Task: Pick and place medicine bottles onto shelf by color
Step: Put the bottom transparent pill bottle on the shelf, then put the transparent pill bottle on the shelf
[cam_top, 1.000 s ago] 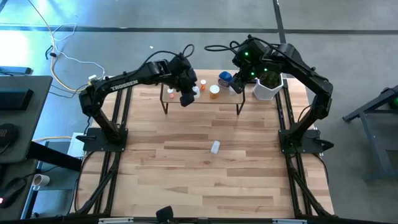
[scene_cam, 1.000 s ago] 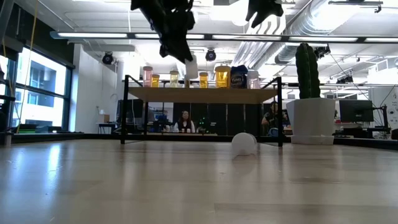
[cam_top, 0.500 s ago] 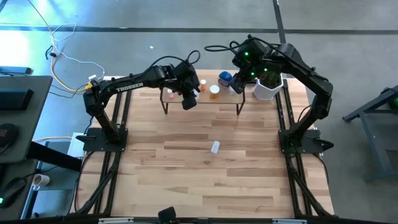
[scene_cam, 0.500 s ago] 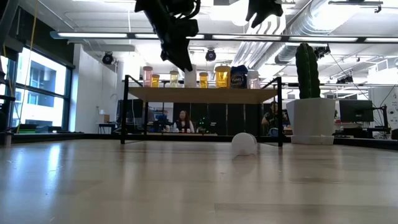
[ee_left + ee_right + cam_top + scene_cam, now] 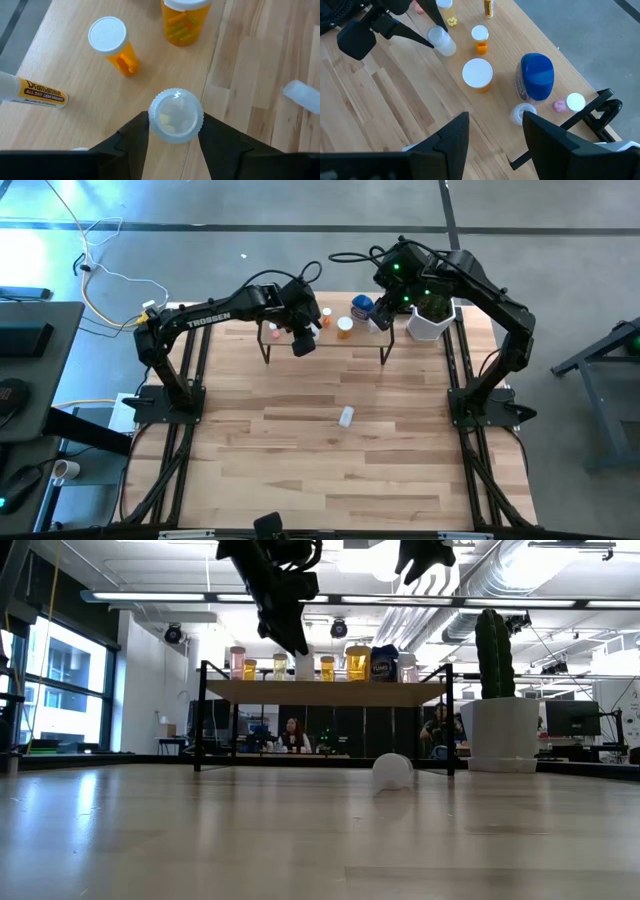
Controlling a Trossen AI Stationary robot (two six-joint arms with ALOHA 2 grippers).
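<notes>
A round clear vial (image 5: 176, 116) is flanked by the left gripper's (image 5: 174, 137) parted matte fingers on the smooth wooden shelf (image 5: 65, 65), beside two orange bottles (image 5: 114, 50); the right gripper (image 5: 495, 131) is held apart.

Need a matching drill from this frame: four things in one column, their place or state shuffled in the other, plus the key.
1. clear bottle
2. blue bottle
3. white bottle
4. cactus pot

A. lying on the tabletop, off the shelf
B. between the left gripper's fingers
C. on the table beside the shelf's right end
D. upright on the shelf, below the right gripper

1-B, 2-D, 3-A, 4-C
</notes>
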